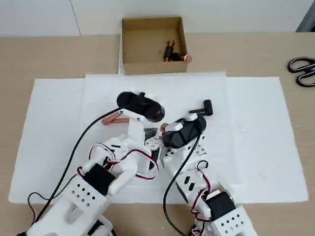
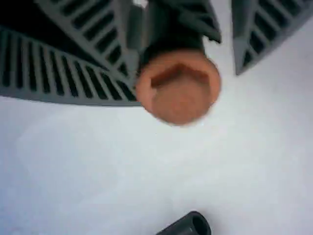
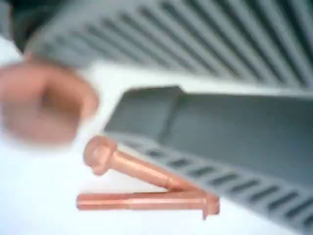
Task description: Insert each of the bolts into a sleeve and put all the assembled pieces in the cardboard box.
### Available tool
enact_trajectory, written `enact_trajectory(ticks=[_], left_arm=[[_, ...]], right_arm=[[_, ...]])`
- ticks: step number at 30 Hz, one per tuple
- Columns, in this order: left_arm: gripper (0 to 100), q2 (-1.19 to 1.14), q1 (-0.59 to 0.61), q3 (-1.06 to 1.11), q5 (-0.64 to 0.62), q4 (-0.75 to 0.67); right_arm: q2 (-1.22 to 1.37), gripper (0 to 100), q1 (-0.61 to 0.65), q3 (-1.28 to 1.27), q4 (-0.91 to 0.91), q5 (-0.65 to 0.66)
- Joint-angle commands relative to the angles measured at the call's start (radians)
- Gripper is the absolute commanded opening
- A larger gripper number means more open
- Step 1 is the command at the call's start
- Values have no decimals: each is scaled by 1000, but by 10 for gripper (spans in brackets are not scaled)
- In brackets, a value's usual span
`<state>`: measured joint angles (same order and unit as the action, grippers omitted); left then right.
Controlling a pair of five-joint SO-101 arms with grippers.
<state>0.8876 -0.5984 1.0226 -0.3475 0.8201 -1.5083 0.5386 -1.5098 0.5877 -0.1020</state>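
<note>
My left gripper (image 1: 153,132) is shut on a black sleeve (image 2: 171,34) with a copper bolt (image 2: 178,88) in it, held just above the white sheet (image 1: 256,147). The bolt's head faces the left wrist camera. My right gripper (image 1: 165,133) sits right against that piece from the other side, with the copper head (image 3: 44,105) blurred and very near in its wrist view. Two loose copper bolts (image 1: 115,118) (image 3: 146,188) lie touching on the sheet to the left. One loose black sleeve (image 1: 204,108) (image 2: 188,226) lies to the right.
The cardboard box (image 1: 129,46) stands open at the table's far edge, with assembled bolt-and-sleeve pieces (image 1: 174,53) in its right part. Scissors (image 1: 302,69) lie at the far right, off the sheet. Both arms' cables trail toward the front edge.
</note>
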Motion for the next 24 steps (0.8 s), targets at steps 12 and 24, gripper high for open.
enact_trajectory(ticks=[12,24], left_arm=[[237,0,305,-228,14,245],[236,-2,623,-294,170,367]], right_arm=[[-19,4,-10,83,-21,2],[-10,4,-107,78,24,2]])
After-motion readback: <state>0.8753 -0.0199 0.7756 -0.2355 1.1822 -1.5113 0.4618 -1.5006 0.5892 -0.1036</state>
